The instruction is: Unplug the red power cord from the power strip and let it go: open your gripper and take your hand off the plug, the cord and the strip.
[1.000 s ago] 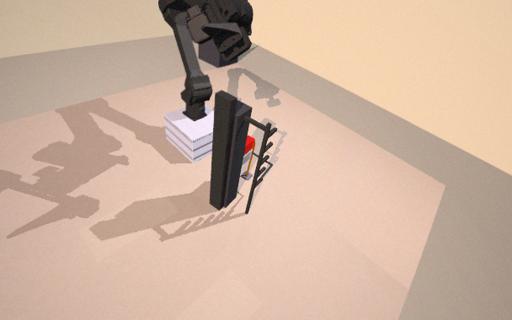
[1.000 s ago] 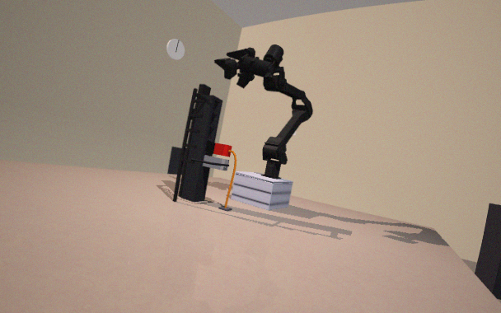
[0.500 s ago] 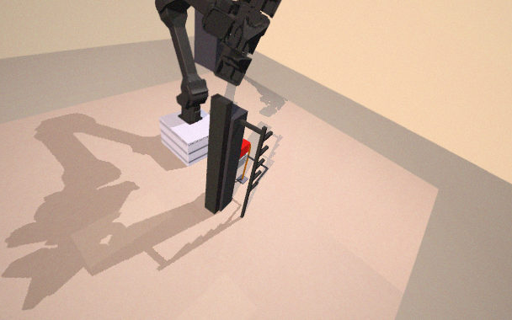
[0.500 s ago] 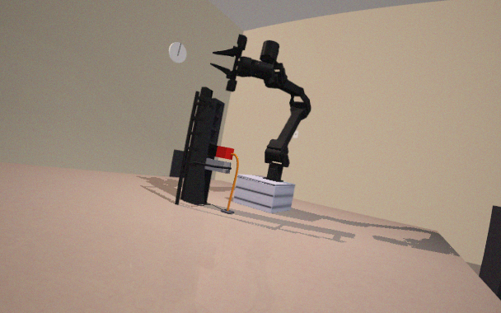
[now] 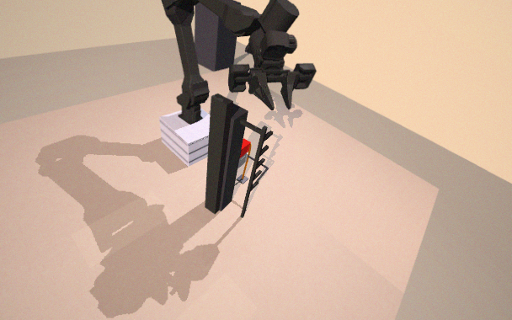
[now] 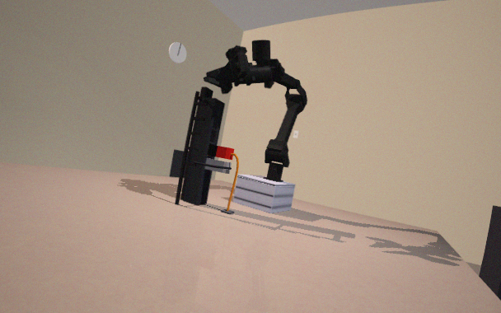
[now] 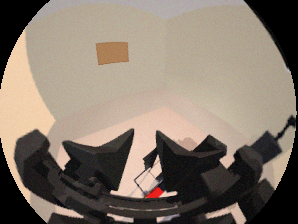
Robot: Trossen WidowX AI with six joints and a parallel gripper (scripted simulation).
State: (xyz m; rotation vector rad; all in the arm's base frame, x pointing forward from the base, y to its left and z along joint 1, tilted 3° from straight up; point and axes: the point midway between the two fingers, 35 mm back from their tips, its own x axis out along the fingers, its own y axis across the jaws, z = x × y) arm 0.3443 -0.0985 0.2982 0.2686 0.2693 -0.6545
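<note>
The black pincer (image 5: 279, 105) hangs half-closed, empty; it should widen, then descend squarely toward six o'clock onto the red block-shaped plug (image 5: 246, 146).

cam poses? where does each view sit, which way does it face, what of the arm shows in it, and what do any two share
Top: high in front of the strip, looking down and toward the base; shows the arm, the tool partly closed on nothing above the power strip, the red plug.
Exterior: low at table height, off to one side; shows the whole arm on its white base, the tool, the orange cord.
Wrist: on the tool, facing past its fingers; the plug shows red between them.
Shared: all three see the red plug.
</note>
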